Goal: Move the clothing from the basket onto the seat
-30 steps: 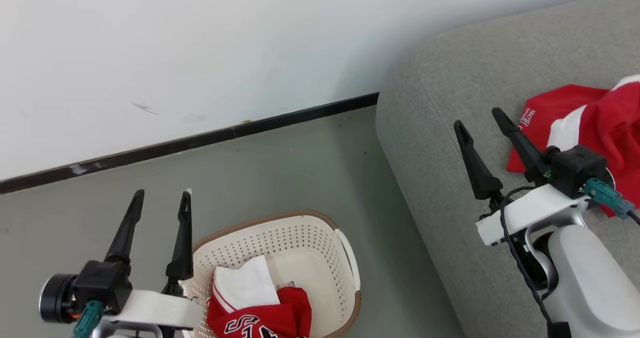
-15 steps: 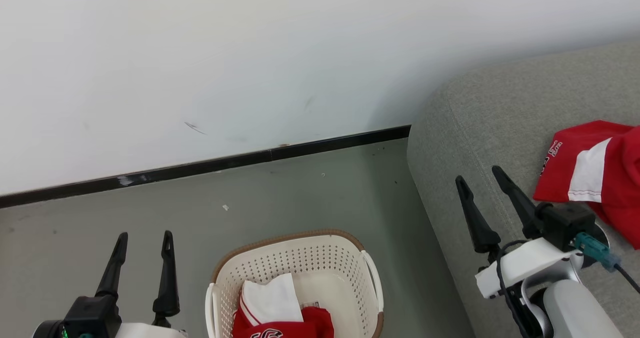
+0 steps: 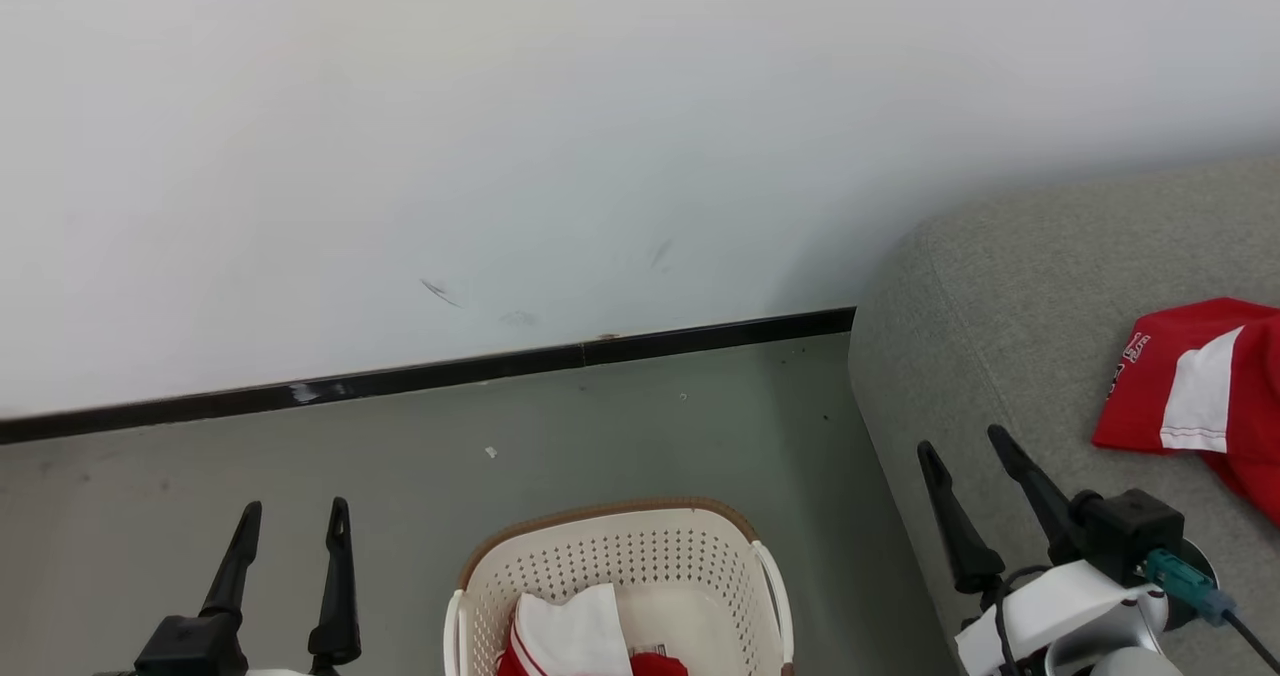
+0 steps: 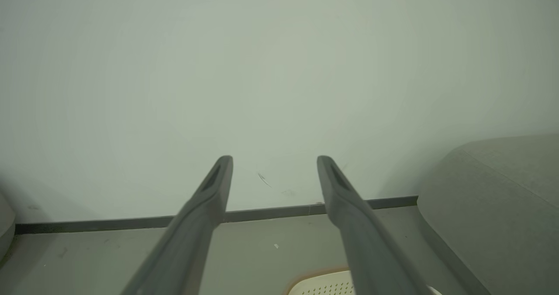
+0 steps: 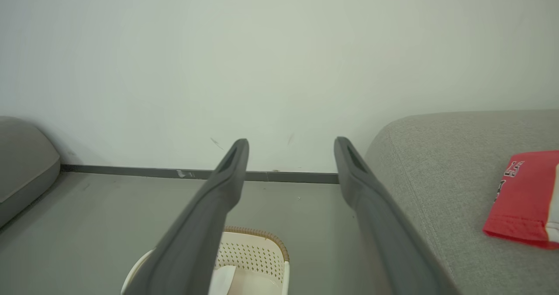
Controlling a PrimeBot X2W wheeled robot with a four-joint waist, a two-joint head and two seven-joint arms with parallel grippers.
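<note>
Camera view tilted up, things did not move; basket (image 3: 620,556) now cut off at 6 o'clock, white-and-red clothing (image 3: 570,636) inside it; red shorts (image 3: 1190,396) lie on seat (image 3: 1000,306) at 3 o'clock; left tool (image 3: 295,506) and right tool (image 3: 961,439) both spread apart, empty; rest likely still to fetch.

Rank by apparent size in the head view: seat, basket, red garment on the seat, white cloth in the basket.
1. seat
2. basket, cut by the bottom edge
3. red garment, cut by the right edge, so unsure against the basket
4. white cloth, also cut off
</note>
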